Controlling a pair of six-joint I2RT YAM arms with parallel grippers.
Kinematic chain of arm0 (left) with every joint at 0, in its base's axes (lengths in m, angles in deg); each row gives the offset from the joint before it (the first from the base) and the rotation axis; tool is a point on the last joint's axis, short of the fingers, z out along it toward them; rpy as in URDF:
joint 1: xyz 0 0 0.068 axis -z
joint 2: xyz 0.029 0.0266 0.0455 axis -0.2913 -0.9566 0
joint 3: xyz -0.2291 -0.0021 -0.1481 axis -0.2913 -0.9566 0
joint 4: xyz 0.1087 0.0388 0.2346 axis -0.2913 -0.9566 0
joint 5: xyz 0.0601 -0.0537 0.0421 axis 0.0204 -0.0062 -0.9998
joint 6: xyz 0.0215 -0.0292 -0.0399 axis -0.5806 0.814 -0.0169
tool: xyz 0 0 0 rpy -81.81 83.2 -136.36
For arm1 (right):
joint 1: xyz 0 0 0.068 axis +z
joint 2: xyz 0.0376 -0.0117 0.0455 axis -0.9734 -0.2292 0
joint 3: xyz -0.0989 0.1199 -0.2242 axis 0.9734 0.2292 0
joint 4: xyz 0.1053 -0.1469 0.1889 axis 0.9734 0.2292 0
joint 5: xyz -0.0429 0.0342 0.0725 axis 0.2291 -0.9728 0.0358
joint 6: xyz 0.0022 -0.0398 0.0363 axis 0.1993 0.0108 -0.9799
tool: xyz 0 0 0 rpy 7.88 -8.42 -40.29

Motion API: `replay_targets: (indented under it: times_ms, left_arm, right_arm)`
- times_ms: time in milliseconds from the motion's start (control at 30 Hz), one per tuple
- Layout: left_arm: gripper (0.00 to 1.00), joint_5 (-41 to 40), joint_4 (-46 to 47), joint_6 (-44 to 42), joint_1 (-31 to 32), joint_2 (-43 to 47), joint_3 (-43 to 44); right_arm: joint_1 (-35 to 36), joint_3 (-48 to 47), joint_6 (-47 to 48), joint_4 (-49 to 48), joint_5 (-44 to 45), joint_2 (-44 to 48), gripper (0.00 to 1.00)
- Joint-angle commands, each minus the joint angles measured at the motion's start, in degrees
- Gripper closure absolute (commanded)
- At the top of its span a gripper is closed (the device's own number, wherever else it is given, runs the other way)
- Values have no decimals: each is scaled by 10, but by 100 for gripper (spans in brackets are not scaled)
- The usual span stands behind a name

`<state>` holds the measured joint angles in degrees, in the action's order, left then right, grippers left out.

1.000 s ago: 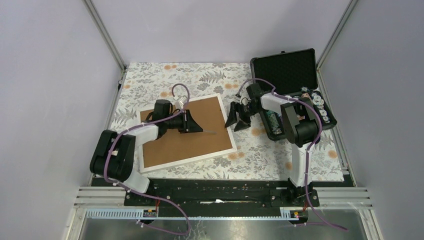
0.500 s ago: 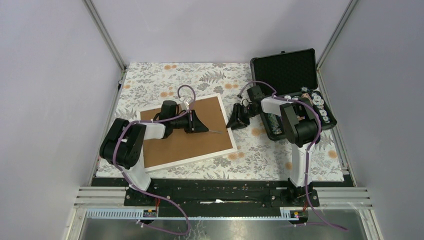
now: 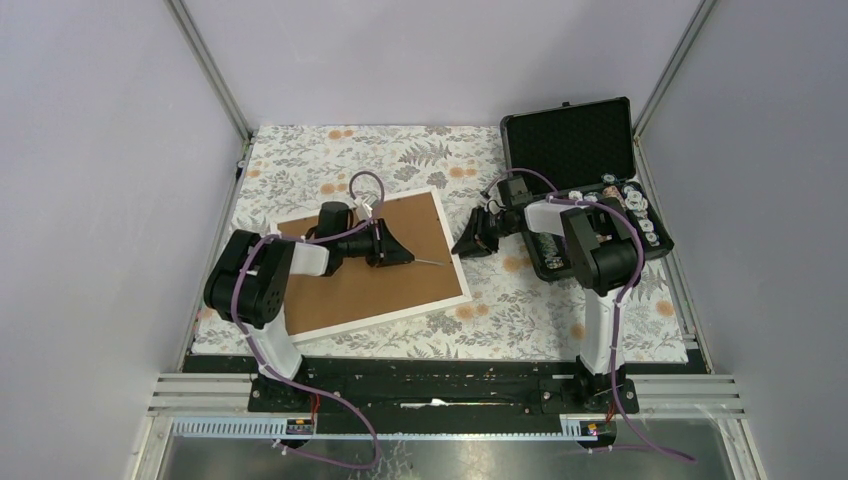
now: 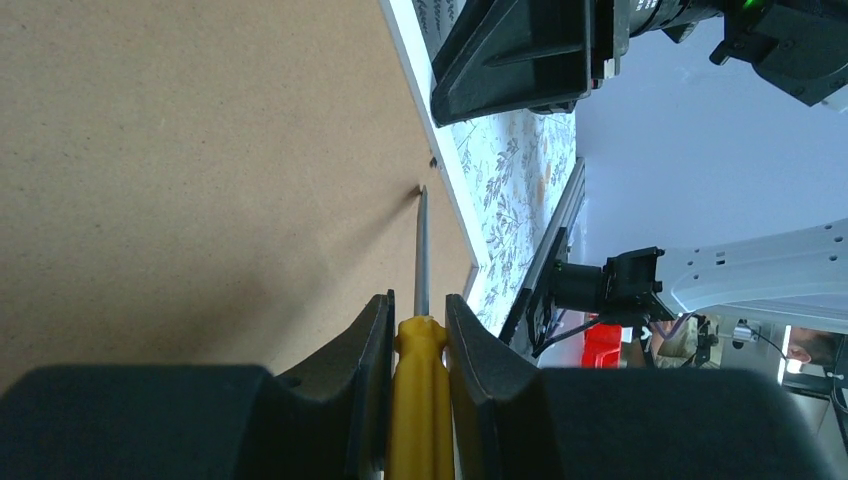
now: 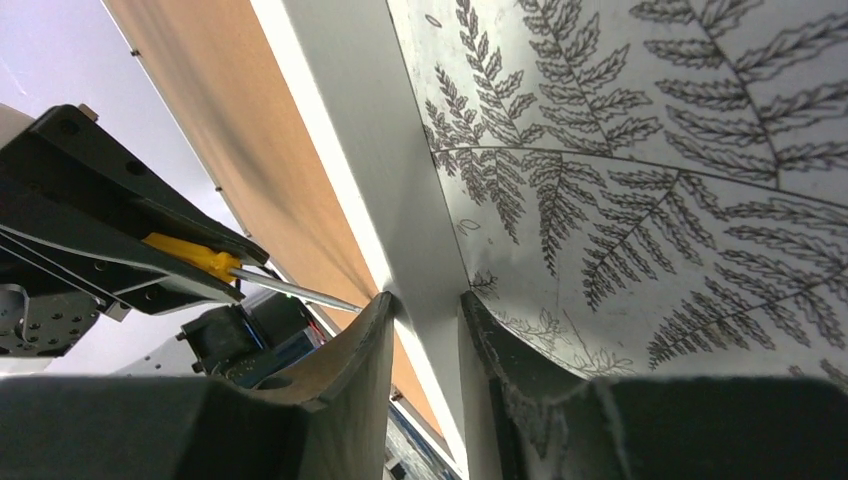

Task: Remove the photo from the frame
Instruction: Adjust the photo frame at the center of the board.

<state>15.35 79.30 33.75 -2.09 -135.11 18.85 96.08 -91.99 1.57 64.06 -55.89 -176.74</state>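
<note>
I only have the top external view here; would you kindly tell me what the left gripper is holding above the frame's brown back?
Observer: A yellow-handled screwdriver, clamped in the left gripper.
Operator: Where does its tip point?
Observer: At a small dark tab beside the white border of the frame.
Operator: And the right gripper?
Observer: Its fingers stand on either side of the frame's white edge and appear to pinch it.

The frame (image 3: pixel 385 288) lies flat with its back up on the flowered cloth (image 3: pixel 300 160), turned a little askew: brown fibreboard inside a thin white border.
</note>
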Motion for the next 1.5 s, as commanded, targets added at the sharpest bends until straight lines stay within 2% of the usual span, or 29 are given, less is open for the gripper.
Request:
replay_targets:
  times_ms: [0, 33, 100, 167, 267, 367, 433, 567, 667, 833, 933, 967, 1067, 1100, 1233, 1367, 1467]
  left_arm:
    - [100, -15, -13, -14, -6, 3, -14]
    - [100, -6, -22, -21, -17, 8, -11]
    - [100, 11, -72, -57, -47, 24, 8]
    - [100, 22, -140, -106, -80, 49, 25]
    - [100, 25, -225, -168, -125, 95, 44]
    - [100, 24, -271, -193, -164, 127, 52]
    - [100, 21, -280, -200, -178, 146, 50]
    - [100, 16, -284, -200, -193, 167, 47]
    - [100, 18, -292, -203, -202, 171, 53]
    - [100, 23, -301, -203, -215, 170, 56]
    - [100, 24, -307, -205, -217, 170, 60]
    - [100, 24, -307, -205, -218, 169, 61]
    - [100, 26, -307, -206, -219, 161, 69]
    - [100, 27, -307, -206, -220, 158, 72]
    - [100, 29, -307, -208, -222, 146, 84]
    - [100, 28, -314, -212, -222, 135, 96]
    - [100, 24, -322, -216, -222, 126, 106]
  right_arm:
    - [37, 2, -60, -50, 20, -8, 69]
    - [38, -1, -57, -46, 16, -7, 66]
    - [38, -22, -25, -18, 30, -2, 49]
    - [37, -101, 85, 82, 78, -6, 36]
    - [38, -214, 219, 129, 148, -21, 26]
    - [41, -325, 266, 151, 183, -76, 23]
    - [47, -432, 277, 181, 202, -130, 22]
    - [60, -582, 310, 223, 208, -233, 16]
    - [67, -631, 329, 224, 193, -273, 10]
    - [83, -645, 395, 203, 191, -300, 8]
    - [86, -652, 409, 206, 214, -315, 11]
    - [85, -652, 414, 209, 225, -319, 15]
    - [85, -652, 426, 230, 269, -329, 37]
    - [84, -652, 429, 240, 277, -330, 41]
    - [73, -613, 441, 257, 262, -313, 46]
    - [59, -594, 442, 299, 270, -301, 63]
    - [37, -571, 402, 328, 302, -286, 75]
